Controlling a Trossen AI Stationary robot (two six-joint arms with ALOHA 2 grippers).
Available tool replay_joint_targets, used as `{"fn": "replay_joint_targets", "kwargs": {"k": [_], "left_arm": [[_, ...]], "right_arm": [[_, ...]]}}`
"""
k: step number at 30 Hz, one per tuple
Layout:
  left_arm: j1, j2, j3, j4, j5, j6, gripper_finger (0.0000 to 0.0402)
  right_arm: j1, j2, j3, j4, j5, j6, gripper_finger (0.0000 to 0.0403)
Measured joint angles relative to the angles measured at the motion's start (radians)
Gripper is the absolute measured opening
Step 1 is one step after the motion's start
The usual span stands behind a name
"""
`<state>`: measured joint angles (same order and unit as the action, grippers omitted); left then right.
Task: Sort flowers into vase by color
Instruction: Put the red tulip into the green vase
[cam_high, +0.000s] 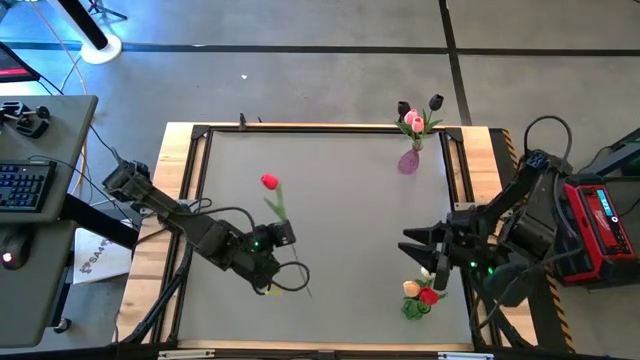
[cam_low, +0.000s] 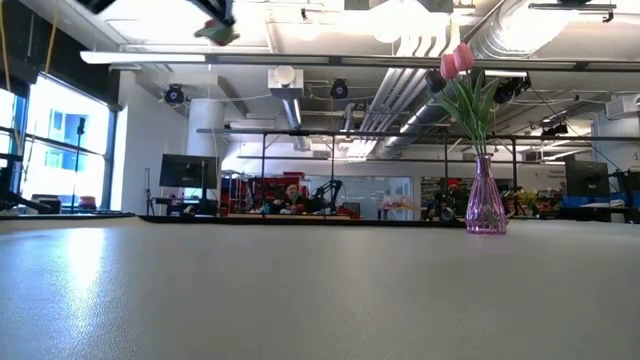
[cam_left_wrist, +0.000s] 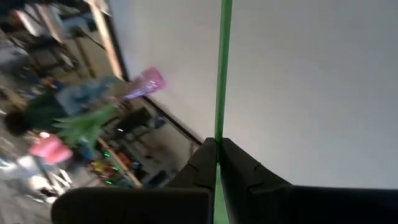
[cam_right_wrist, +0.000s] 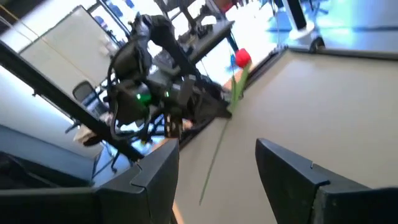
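Left of the table's (cam_high: 330, 215) centre, the left gripper (cam_high: 283, 236) is clenched on the green stem of a red tulip (cam_high: 269, 182), lifted clear. Far right corner: a purple vase (cam_high: 409, 161) with pink and black tulips (cam_high: 414, 119). Near right edge, the right gripper (cam_high: 412, 243) hangs spread, empty, just beside a second bunch (cam_high: 420, 294).

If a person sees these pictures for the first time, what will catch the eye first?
Most striking is the red tulip, held above the table's left half by its thin stem in the shut left end effector. Next is the purple vase with pink and black flowers at the far edge. The right end effector waits open on the right.
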<state>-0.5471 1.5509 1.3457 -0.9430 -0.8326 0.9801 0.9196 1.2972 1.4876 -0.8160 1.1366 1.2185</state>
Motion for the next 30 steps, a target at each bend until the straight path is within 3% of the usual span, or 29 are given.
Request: {"fn": "replay_joint_targets", "kwargs": {"k": [12, 25, 30], "left_arm": [[0.024, 0.000, 0.000, 0.273, -0.007, 0.307, 0.0000], [0.023, -0.001, 0.000, 0.641, -0.023, 0.696, 0.0000], [0.024, -0.001, 0.000, 0.821, 0.045, 0.843, 0.0000]], "right_arm": [[-0.125, 0.000, 0.000, 0.324, -0.147, -0.339, 0.0199], [-0.232, 0.028, 0.000, 0.345, -0.299, -0.348, 0.0199], [-0.300, 0.059, 0.000, 0.347, -0.350, -0.312, 0.0199]]}}
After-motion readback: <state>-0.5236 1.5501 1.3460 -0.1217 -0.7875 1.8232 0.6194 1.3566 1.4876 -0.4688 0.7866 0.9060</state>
